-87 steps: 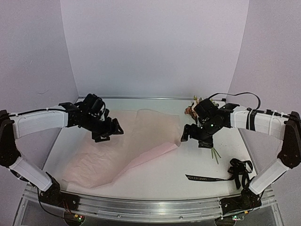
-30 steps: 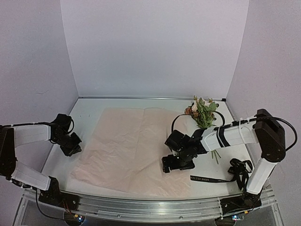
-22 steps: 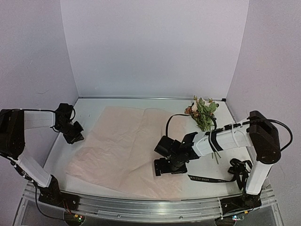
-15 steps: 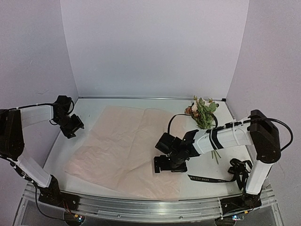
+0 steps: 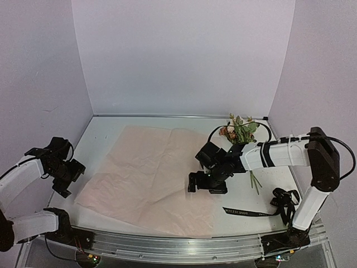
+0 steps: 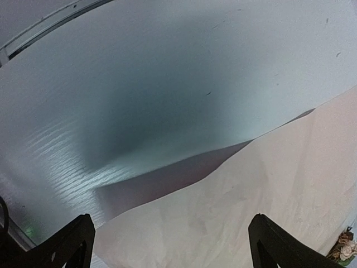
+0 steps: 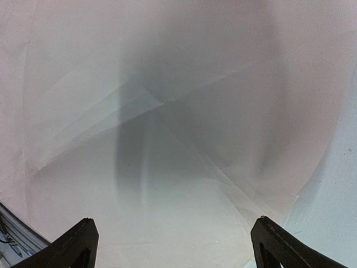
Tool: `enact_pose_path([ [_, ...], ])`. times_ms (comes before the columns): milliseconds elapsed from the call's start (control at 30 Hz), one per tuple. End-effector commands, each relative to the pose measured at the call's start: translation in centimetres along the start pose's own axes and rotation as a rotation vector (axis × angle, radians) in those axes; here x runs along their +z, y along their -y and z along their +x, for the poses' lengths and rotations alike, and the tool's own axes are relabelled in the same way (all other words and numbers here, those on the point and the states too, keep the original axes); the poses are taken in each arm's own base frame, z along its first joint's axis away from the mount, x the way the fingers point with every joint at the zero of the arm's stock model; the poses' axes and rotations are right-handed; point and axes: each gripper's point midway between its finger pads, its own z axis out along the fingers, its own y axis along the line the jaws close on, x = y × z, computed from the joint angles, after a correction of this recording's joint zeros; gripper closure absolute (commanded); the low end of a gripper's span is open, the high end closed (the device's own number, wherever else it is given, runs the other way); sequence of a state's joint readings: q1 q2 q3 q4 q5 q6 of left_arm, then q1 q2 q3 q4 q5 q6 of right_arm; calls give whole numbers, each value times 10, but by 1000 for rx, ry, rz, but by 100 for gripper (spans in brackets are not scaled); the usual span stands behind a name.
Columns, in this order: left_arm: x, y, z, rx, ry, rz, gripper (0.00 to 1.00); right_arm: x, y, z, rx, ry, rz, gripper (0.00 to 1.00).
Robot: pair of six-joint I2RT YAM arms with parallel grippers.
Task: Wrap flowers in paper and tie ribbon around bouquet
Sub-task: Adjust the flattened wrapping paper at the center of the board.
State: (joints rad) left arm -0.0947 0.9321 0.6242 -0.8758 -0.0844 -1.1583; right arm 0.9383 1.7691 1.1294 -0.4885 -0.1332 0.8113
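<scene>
Left claw [image 5: 69,178] and right claw [image 5: 204,185] both spread apart, empty. Right one's over the paper [image 5: 145,167], and the ribbon [image 5: 245,212] lettering near it is too tiny to read.

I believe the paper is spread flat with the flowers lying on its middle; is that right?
Not quite: the paper is spread flat, but the flowers lie off it, beyond its far right corner, as the top external view shows.

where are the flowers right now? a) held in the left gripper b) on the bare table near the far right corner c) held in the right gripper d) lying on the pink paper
b: the flowers lie on the table at the far right, off the paper; the right gripper hangs open and empty over the paper.
</scene>
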Motion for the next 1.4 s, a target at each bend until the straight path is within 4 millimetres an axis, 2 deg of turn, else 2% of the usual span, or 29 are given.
enact_pose_path([
  [0,9,-26,13,-110,-7,-76,0,-11,3,-7,-6,5,-23,2],
  [333,19,-27,44,-140,-61,-53,0,-6,20,-9,9,20,0,2],
  [533,25,-29,53,-177,-86,-26,1,-6,25,-8,8,34,5,2],
  [633,31,-26,57,-191,-99,7,5,-6,27,-7,5,41,6,2],
  [767,34,-25,56,-200,-85,49,18,-7,29,-7,1,49,8,2],
  [867,32,-21,50,-209,-54,103,34,-7,32,-6,-4,57,13,2],
  [967,28,-14,43,-186,-16,156,57,-6,34,-6,-7,64,19,2],
  [1100,28,-7,36,-120,24,172,97,-5,37,-6,-19,67,28,2],
  [1233,23,10,18,-14,106,197,100,-7,39,-7,-33,79,34,2],
  [1367,21,42,-10,97,143,281,100,-12,43,-9,-27,96,39,2],
])
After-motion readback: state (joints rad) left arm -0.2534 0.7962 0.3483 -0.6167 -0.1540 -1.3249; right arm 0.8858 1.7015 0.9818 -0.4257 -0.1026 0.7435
